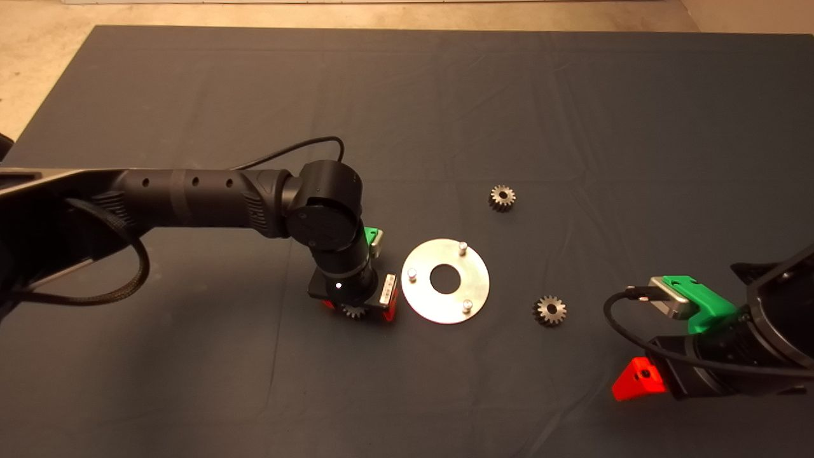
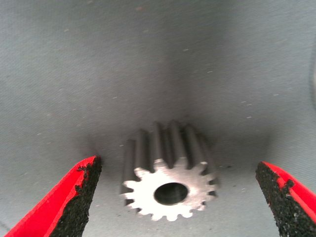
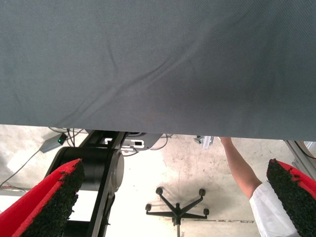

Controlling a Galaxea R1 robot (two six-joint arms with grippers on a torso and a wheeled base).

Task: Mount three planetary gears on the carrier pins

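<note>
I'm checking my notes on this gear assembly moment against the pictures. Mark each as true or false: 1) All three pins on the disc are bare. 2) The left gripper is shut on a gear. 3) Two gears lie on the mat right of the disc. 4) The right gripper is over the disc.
1) True: no gear sits on any of the carrier pins of the disc.
2) False: the left gripper is open, its jaws apart on either side of a gear without touching it.
3) True: one gear and another.
4) False: the right gripper waits at the lower right edge.
</note>
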